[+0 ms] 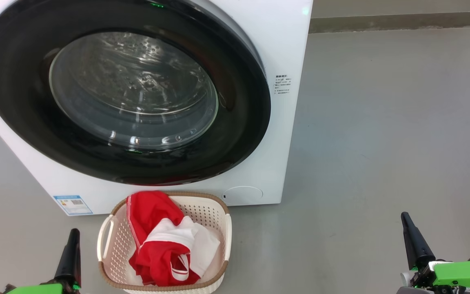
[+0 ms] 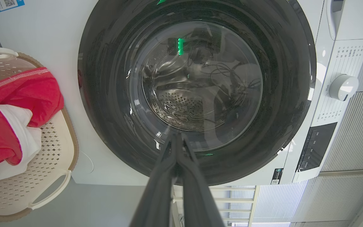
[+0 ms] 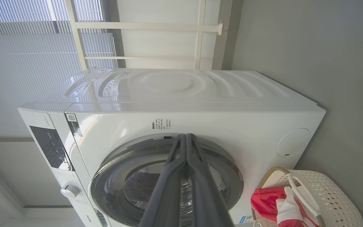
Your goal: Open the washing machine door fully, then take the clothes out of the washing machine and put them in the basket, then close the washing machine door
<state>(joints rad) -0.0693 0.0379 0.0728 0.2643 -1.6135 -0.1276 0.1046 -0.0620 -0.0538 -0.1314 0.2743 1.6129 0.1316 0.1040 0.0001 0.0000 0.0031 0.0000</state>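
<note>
Left gripper (image 1: 73,234): low at the head view's left edge, just left of the basket; its two dark fingers were pressed together and held nothing. In its own wrist view the tips (image 2: 175,136) pointed at the door's lower rim.
Right gripper (image 1: 405,218): low at the right, well apart from the basket, over bare floor; fingers pressed together, holding nothing.
Basket (image 1: 208,214): cream plastic with perforated sides and a brown rim, standing on the floor just in front of the machine, below the door.
Clothes (image 1: 157,241): red fabric with white panels and trim, heaped inside the basket, one red fold rising above its far-left rim.
Floor (image 1: 382,143): plain grey.
Washing machine (image 1: 284,49): white front-loader; blue label (image 1: 73,205) low left of its front, round cap (image 1: 243,195) low right.
Washing machine door (image 1: 18,102): glossy black rim, shut flat against the front.
Drum (image 1: 137,90): perforated steel, seen through the door's glass bowl.
Dial (image 2: 343,86): white knob on the control panel beside the door.
</note>
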